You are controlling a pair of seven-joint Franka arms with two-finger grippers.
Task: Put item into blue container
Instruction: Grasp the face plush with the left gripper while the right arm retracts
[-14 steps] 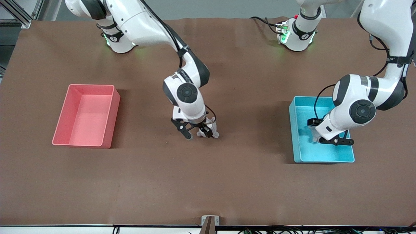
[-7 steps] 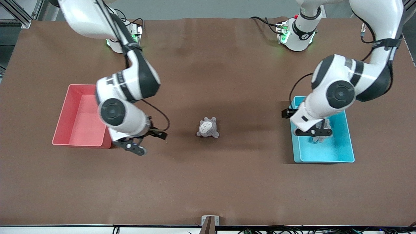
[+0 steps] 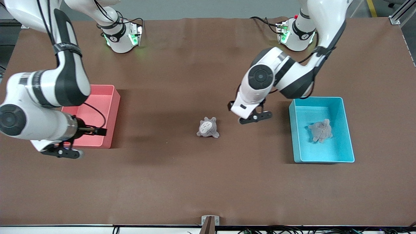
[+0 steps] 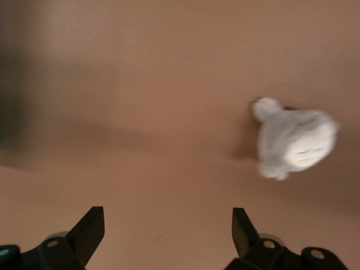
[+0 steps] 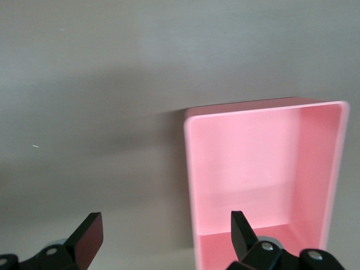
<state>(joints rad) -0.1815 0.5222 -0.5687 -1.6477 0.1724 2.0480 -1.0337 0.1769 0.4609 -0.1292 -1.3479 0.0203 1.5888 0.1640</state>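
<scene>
The blue container (image 3: 328, 150) stands toward the left arm's end of the table, with a grey plush toy (image 3: 320, 130) lying in it. A second item, a grey plush with a pale face (image 3: 207, 127), sits on the brown table mid-way between the two bins and also shows in the left wrist view (image 4: 295, 143). My left gripper (image 3: 255, 117) hangs open and empty over bare table between that plush and the blue container (image 4: 167, 225). My right gripper (image 3: 61, 152) is open and empty over the pink bin's camera-side corner (image 5: 166, 230).
A pink bin (image 3: 112, 121) of the same size stands toward the right arm's end of the table; its inside (image 5: 253, 180) holds nothing. A small metal bracket (image 3: 210, 220) sits at the table edge nearest the camera.
The left gripper left the blue container, where a grey plush now lies, and swung toward the table's middle. The right gripper moved off the middle plush to the pink bin.
</scene>
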